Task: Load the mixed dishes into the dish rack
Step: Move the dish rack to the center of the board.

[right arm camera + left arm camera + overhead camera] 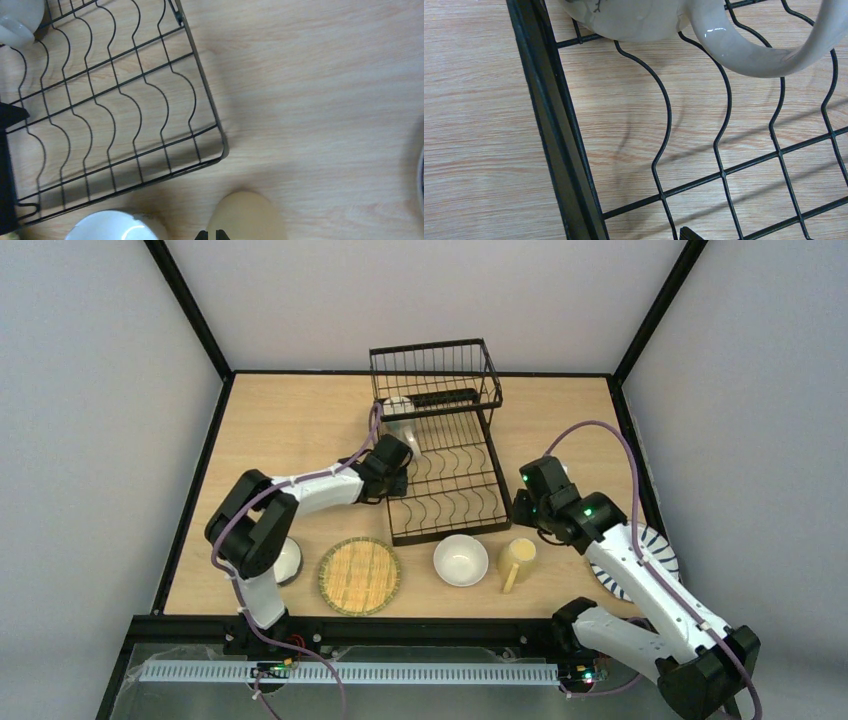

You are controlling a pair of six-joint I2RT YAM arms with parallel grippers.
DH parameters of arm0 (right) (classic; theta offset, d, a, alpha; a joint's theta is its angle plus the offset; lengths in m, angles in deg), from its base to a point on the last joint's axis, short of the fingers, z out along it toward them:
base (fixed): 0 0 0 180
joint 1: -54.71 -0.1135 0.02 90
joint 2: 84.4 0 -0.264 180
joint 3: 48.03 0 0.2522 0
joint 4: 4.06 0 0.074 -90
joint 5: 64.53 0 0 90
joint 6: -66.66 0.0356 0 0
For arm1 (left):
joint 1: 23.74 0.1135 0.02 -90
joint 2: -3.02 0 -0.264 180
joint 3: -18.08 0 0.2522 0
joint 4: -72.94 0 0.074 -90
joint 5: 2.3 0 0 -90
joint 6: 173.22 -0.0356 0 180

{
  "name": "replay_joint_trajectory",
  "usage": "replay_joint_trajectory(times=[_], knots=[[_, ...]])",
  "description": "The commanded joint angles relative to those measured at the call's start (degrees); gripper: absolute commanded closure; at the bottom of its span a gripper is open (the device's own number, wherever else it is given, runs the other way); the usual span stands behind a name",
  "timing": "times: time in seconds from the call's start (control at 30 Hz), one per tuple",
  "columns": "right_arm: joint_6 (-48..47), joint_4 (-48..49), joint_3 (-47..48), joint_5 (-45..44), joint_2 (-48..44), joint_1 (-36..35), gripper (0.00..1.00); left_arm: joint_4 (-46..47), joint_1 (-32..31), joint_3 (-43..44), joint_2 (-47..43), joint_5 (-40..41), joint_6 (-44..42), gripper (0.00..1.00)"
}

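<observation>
Top external, left arm [300, 490] hiding probable bowl [290, 562]

Bright even light, soft shadows beneath the dish rack [560, 150], right wrist view slightly blurred.

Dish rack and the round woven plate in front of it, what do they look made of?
Dish rack: thin black wire, probably coated metal, matte; bent wavy rods joined in a grid. Woven plate: likely bamboo or similar fibre, unglazed; tan strips interlaced in a basket weave, greenish rim.
</observation>
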Motion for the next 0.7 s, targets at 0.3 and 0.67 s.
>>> replay_joint_trajectory(times=[0.3,0.67], knots=[[3.43,-8.58,2.46,3.68,-0.35,-7.72,1.0,4.66,-0.57,4.08,2.78,-2.66,0.91,0.09],[4.94,-11.88,1.1,7.19,-1.96,-10.73,1.0,4.93,-0.61,6.7,5.52,-2.98,2.09,0.09]])
